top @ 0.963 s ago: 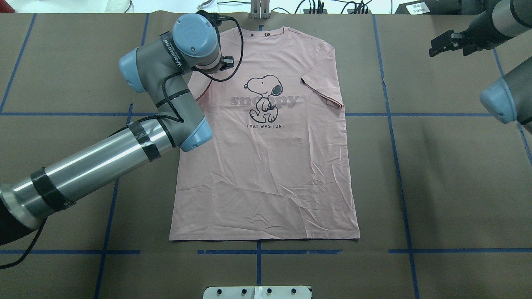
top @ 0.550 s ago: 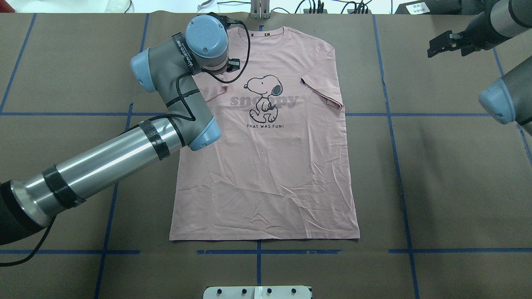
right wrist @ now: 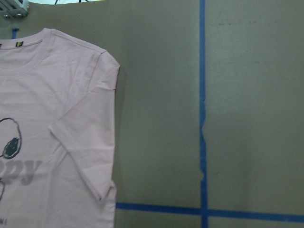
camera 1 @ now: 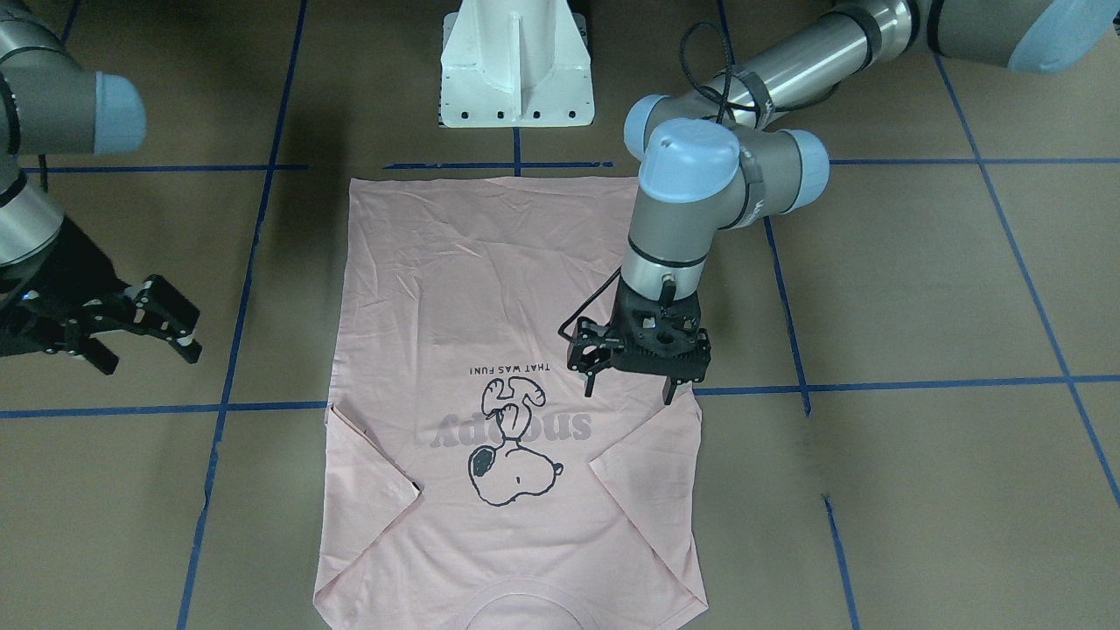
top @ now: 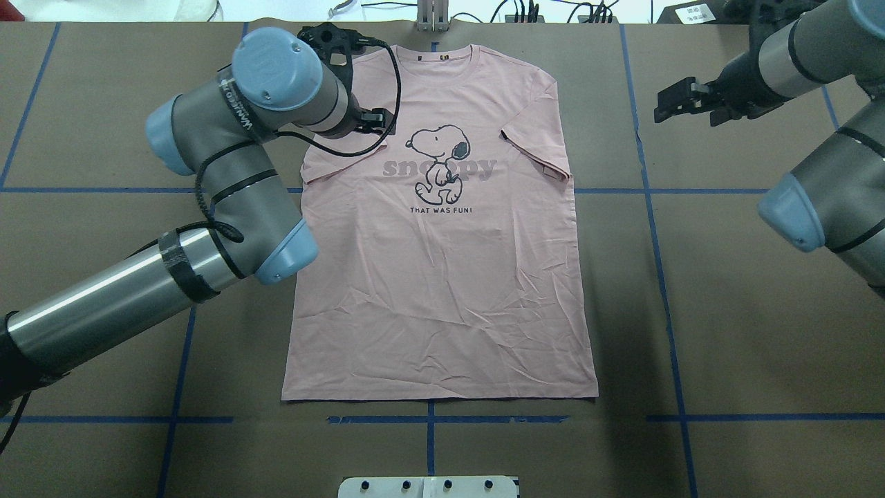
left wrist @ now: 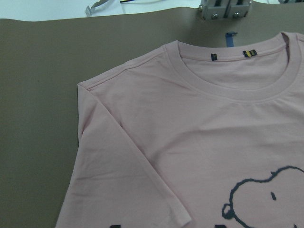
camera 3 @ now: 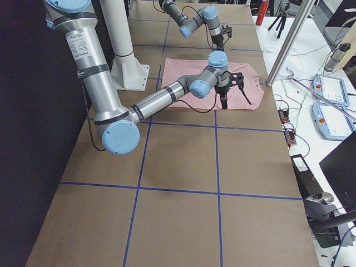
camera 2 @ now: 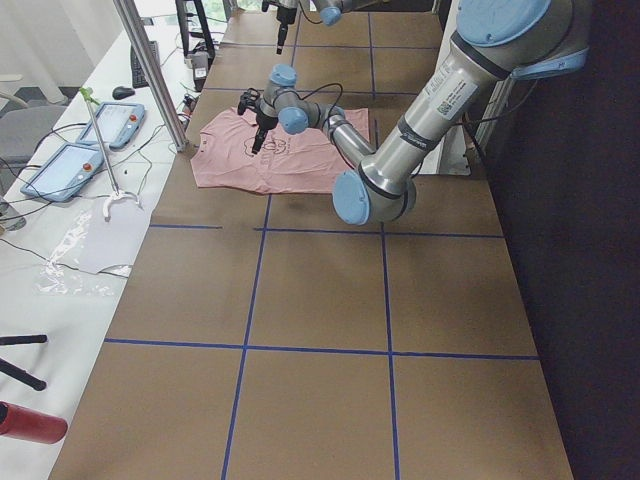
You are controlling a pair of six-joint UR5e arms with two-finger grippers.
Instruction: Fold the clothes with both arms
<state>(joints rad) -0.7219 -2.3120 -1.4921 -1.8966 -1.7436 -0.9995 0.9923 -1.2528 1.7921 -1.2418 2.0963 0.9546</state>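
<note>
Left end effector (camera 1: 630, 392) over T-shirt (camera 1: 490, 289)

One T-shirt (top: 442, 277), two arms (top: 104, 311) (top: 850, 159), one pedestal (camera 1: 516, 61), one table (top: 760, 311).

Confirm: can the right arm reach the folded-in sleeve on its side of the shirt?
Probably yes. The right gripper hangs open over bare table beside the T-shirt; nothing lies between it and that sleeve, and the left gripper is over the opposite side.

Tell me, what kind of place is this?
Probably a robotics lab or test cell: the left arm and right arm reach over a paper-covered table marked with a blue tape grid, and control tablets lie on the floor beside the table.
</note>
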